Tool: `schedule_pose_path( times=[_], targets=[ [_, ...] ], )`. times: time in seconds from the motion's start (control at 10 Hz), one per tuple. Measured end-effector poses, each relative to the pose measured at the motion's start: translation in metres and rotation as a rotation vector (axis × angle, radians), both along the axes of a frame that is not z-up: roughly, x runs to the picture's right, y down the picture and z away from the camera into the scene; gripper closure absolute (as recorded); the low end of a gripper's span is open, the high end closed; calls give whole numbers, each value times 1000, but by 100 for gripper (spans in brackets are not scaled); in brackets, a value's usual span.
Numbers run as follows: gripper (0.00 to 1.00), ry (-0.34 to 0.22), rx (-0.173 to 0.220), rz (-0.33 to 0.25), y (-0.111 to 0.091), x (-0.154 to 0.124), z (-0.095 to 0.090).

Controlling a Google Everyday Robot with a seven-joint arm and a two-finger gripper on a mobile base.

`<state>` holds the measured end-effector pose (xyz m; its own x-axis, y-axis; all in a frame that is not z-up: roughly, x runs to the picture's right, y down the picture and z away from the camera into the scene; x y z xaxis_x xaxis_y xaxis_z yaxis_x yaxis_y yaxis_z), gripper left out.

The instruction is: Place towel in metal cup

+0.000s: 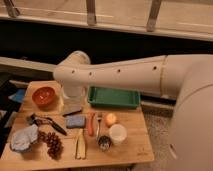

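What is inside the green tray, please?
The green tray looks bare where visible; the arm hides its far corner. The gripper hangs beside it, over the table.

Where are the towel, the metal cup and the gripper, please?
towel (23,138), camera view, middle of the crumpled cloth
metal cup (104,144), camera view, its open top
gripper (73,110), camera view, its dark tip, over the table beside the orange bowl (44,96)

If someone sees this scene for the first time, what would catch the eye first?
The big white arm crosses the view from the right, its gripper hanging down between the orange bowl and the green tray. Below it, the wooden table is crowded; the crumpled towel lies at its front left, beside dark grapes.
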<state>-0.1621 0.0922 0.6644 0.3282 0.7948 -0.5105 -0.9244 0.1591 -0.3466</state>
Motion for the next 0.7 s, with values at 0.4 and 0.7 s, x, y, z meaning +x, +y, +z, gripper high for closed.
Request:
schedule_pose_path(
  times=[0.4, 0.7],
  targets=[
    [27, -164, -22, -52, 25, -82, -4],
    [27, -168, -19, -54, 25, -82, -4]
  ],
)
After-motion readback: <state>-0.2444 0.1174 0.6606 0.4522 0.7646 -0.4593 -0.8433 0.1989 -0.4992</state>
